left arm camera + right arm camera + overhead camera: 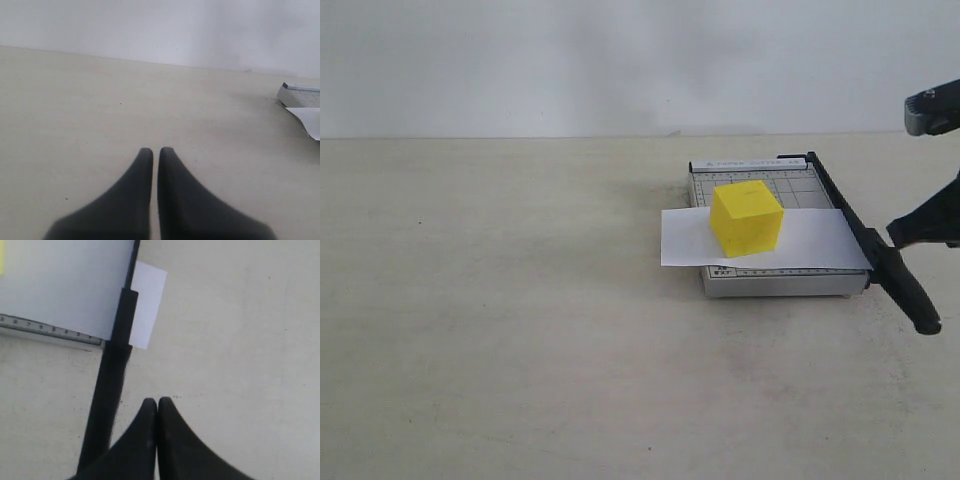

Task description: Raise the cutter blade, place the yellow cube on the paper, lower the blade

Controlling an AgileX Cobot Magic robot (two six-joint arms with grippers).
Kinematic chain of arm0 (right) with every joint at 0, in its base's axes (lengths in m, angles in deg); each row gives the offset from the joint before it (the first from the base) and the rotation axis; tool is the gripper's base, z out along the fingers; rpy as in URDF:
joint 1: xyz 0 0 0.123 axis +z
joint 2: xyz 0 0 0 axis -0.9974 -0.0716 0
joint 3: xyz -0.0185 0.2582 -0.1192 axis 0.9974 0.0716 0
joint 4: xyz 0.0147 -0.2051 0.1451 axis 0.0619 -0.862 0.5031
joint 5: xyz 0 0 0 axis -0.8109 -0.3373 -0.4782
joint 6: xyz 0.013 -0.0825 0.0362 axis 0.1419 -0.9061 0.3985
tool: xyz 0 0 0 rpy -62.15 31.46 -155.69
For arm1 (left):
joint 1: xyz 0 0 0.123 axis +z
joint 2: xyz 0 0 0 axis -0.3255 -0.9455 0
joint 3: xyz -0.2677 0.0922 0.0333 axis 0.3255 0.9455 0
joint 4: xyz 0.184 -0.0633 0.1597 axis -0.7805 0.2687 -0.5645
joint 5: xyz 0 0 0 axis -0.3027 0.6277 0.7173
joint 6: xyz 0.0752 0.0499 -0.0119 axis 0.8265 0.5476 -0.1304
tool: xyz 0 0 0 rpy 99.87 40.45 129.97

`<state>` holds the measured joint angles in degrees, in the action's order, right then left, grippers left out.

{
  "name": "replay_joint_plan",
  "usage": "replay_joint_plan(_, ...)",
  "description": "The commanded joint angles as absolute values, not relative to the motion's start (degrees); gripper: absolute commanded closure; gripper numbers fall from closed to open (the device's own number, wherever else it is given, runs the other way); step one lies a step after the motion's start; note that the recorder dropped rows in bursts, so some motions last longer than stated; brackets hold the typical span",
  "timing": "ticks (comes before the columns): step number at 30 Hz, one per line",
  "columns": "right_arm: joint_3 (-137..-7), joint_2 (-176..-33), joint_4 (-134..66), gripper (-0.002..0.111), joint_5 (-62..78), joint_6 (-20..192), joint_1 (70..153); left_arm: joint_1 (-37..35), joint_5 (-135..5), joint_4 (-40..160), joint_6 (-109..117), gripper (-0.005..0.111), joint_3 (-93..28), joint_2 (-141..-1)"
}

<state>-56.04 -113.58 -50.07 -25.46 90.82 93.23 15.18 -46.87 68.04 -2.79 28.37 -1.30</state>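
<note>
The yellow cube (pixel 747 218) sits on the white paper (pixel 810 242), which lies across the grey cutter base (pixel 775 283). The black cutter blade (pixel 865 240) lies down along the base's right edge, its thick handle (pixel 912 298) sticking out past the front. My right gripper (pixel 894 234) hangs just right of the handle, apart from it. In the right wrist view that gripper (pixel 157 401) is shut and empty beside the handle (pixel 102 405); the paper (pixel 65 280) and its corner show. My left gripper (pixel 155 150) is shut on nothing, over bare table, outside the exterior view.
The beige table (pixel 500 300) spreads wide to the left of the cutter. A white wall (pixel 620 60) rises behind the table's far edge. In the left wrist view the cutter base corner (pixel 300 95) and a paper corner (pixel 309 121) appear at the far side.
</note>
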Motion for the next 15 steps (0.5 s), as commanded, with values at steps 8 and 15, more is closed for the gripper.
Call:
replay_joint_plan(8,-53.57,-113.8,-38.08,0.108,-24.43,79.92,91.78,15.34,-47.45,68.47,-2.3,0.102,28.29,-1.08)
replay_joint_plan(15,-53.32,-113.8,-38.07,0.108,-24.56,79.59,91.78,15.34,-47.45,68.47,-2.3,0.102,28.29,-1.08)
